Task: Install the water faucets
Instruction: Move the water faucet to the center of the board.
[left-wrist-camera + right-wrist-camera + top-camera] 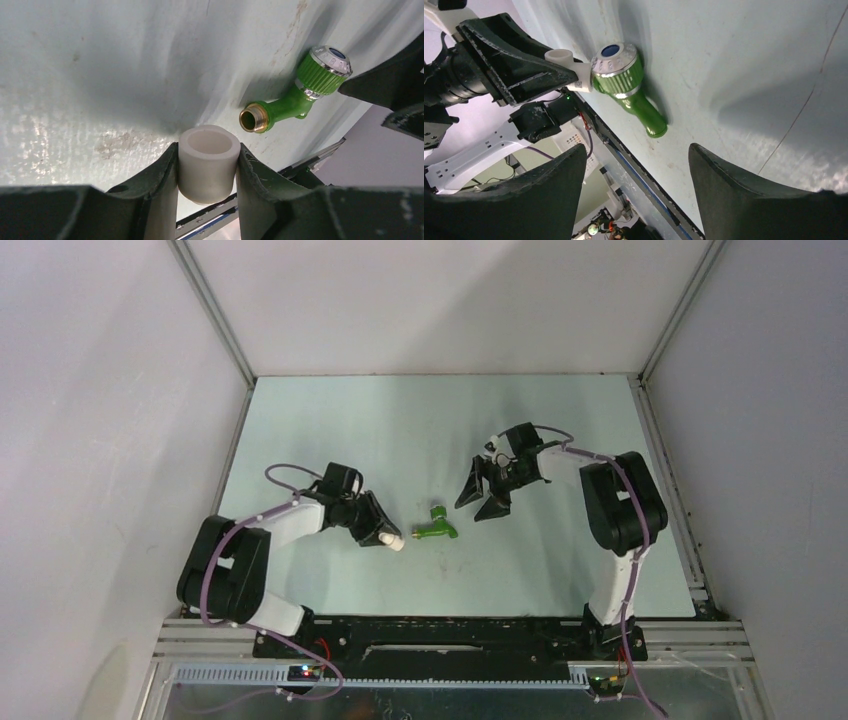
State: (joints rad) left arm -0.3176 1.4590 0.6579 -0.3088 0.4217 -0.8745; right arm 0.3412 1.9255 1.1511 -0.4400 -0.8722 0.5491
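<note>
Since the left gripper [388, 536] has its jaws clamped on a white pipe fitting [208, 160], open mouth held outward just over the table [330, 420], it looks like a socket offered for threading. The green faucet [295, 95] lies on its side between the arms, near the fitting but apart. Its long axis runs roughly left to right, brass thread toward the fitting, knob nearer the right gripper [638, 150], whose jaws gape apart, probably to take it. The spout's tilt is hard to tell.

Bright even light, soft shadows, glare patches on table [50, 135].
</note>
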